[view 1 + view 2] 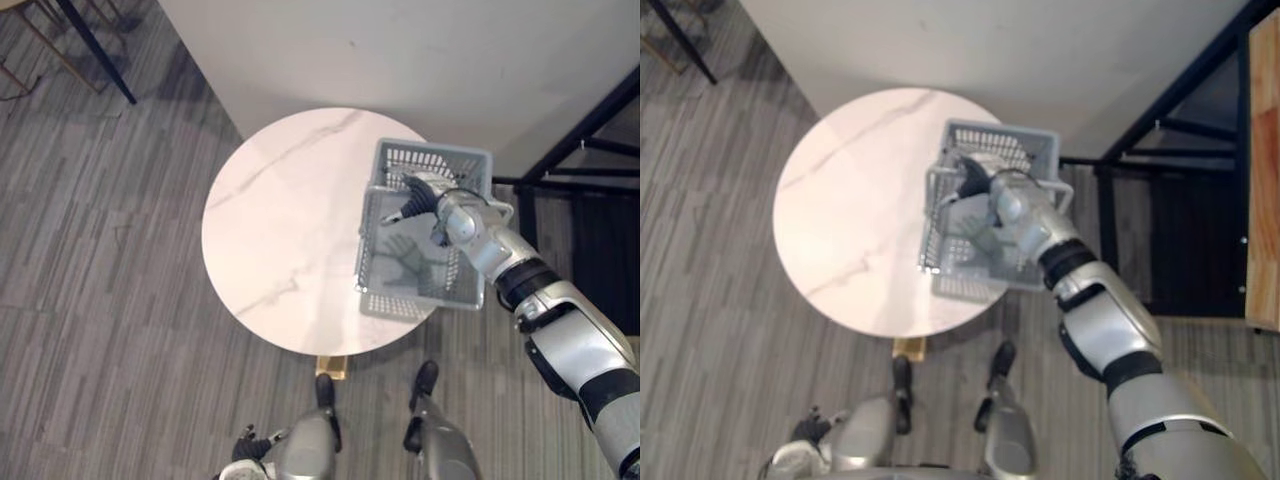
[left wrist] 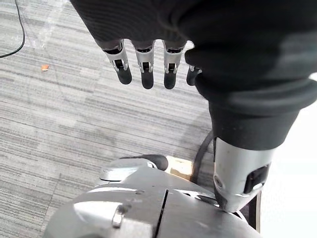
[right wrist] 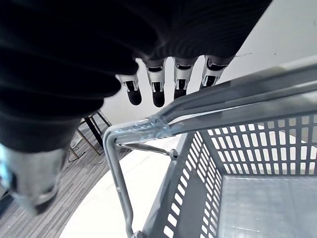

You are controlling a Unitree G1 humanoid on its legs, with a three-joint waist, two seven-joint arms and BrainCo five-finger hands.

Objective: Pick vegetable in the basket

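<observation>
Marble table (image 1: 280,230) (round) on grey plank floor (image 1: 100,300).

The left hand (image 2: 147,62) hangs with its dark-tipped fingers (image 2: 123,69) straight and slightly apart above the grey striped carpet floor (image 2: 59,114), where a small orange scrap (image 2: 45,67) lies apart from the fingertips.

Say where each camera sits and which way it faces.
Left eye view: on the head, looking down at the round table, the grey basket and the right hand above it.
Right eye view: beside it, same scene.
Left wrist view: on the left wrist, along the open left hand towards the floor.
Right wrist view: on the right wrist, along its fingers to the basket's handle.
Shared: both eye views and the right wrist view show the basket.
</observation>
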